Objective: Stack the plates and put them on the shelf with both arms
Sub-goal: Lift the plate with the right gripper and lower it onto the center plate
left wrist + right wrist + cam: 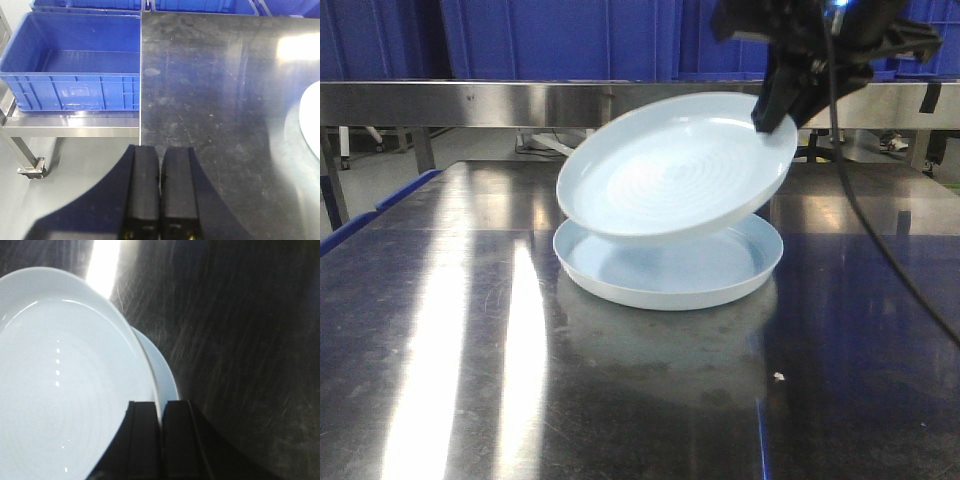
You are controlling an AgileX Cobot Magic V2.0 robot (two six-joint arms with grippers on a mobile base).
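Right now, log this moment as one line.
phase: stacking | right end effector: shut on upper plate rim, plate tilted over lower plate | lower plate: flat on steel table | left end effector: shut, empty

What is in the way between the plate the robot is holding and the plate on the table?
Nothing that shows. The held plate hangs tilted directly over the bottom plate, pinched at its rim by the jaws of the right gripper. The part of the bottom plate that shows is bare.
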